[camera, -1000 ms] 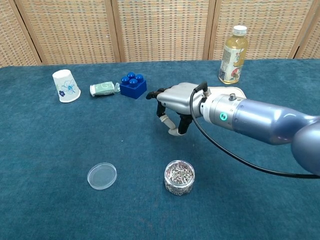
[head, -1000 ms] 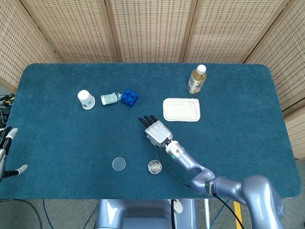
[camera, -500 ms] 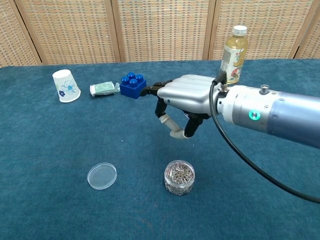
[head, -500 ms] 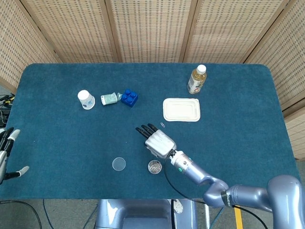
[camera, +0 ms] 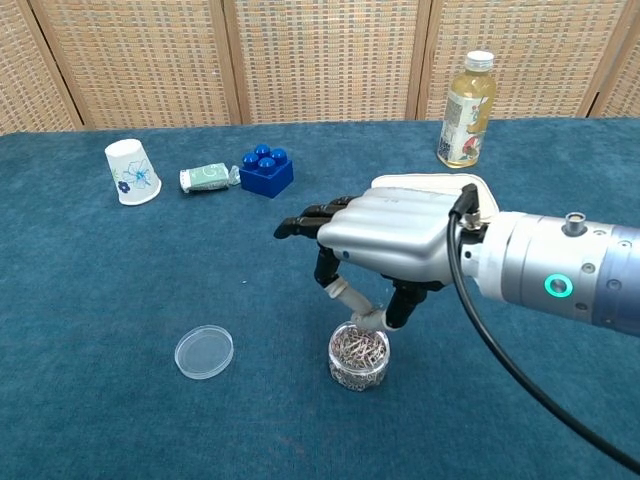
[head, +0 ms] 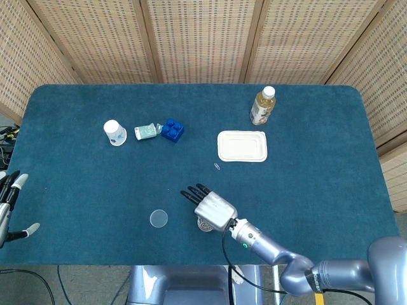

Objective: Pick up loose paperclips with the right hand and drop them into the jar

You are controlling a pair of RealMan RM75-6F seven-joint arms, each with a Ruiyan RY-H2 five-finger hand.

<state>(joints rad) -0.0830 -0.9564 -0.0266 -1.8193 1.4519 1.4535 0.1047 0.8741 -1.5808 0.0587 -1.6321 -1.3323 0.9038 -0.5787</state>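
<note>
My right hand (camera: pixel 385 245) hovers palm down over the small clear jar (camera: pixel 359 354), which holds a heap of paperclips. Its thumb and one finger meet in a pinch just above the jar's mouth, and a small pale bit that looks like a paperclip shows between them. In the head view the right hand (head: pixel 210 206) covers most of the jar (head: pixel 203 224). One loose paperclip (head: pixel 217 166) lies on the blue cloth below the white tray. My left hand (head: pixel 9 202) hangs above the table's far left edge, fingers apart and holding nothing.
The jar's clear lid (camera: pixel 204 352) lies left of the jar. At the back stand a paper cup (camera: pixel 131 171), a green packet (camera: pixel 207 178), a blue block (camera: pixel 266 171), a white tray (head: pixel 241 145) and a drink bottle (camera: pixel 467 97).
My right hand has moved from the middle of the table toward me, keeping its pinch, and now stands over the jar. The loose paperclip it covered has come into view.
</note>
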